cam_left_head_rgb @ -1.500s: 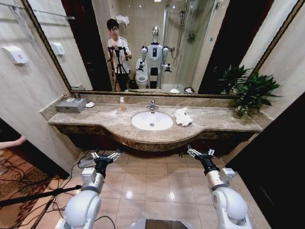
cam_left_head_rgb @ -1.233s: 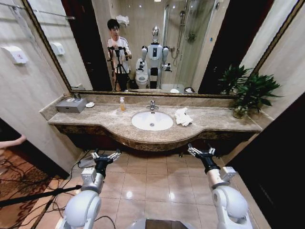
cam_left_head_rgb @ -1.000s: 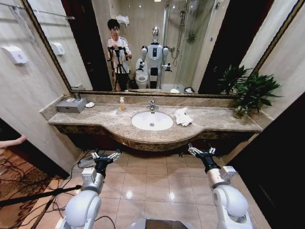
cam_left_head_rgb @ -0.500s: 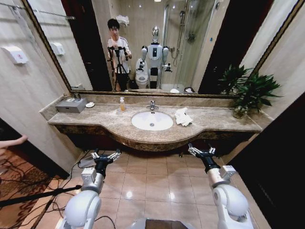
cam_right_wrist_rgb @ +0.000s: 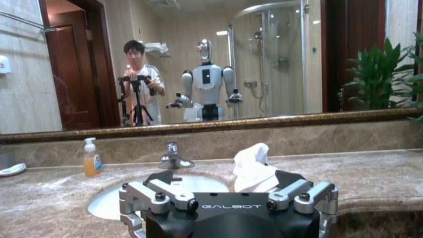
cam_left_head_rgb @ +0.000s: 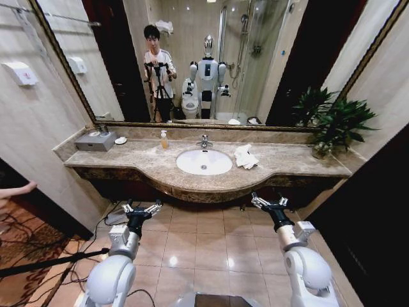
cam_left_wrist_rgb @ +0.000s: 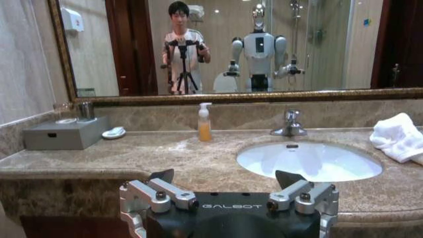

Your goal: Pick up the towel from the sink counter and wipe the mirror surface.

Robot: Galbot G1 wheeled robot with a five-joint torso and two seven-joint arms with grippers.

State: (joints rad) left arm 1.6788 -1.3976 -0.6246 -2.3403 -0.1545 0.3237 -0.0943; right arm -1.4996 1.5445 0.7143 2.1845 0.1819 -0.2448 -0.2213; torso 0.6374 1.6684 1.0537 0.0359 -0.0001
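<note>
Your towel (cam_left_head_rgb: 245,156) lies rumpled on the sink counter (cam_left_head_rgb: 287,164), just to the right of the basin (cam_left_head_rgb: 204,162) and well clear of the front edge; nothing has hold of it yet. Both arms hang low in front of the counter, below its curved lip: the left gripper (cam_left_head_rgb: 141,209) with its fingers spread wide and empty, the right gripper (cam_left_head_rgb: 269,204) the same, spread and empty, and nearer the towel's side. The right wrist view looks straight at the towel over the counter edge, so that arm looks to be the natural one for the pick. Your main risk, as I judge it, is the bulging counter front: raise the right arm too close in and the gripper may knock the marble before it clears the lip. The towel is soft and heaped, so a shallow pinch may catch only one fold and let the rest trail into the basin or drag against the tap (cam_left_head_rgb: 204,141). Later, reaching to the mirror (cam_left_head_rgb: 211,57) across the deep counter, watch the soap bottle (cam_left_head_rgb: 164,139) and the plant (cam_left_head_rgb: 332,121), both standing near the glass.
</note>
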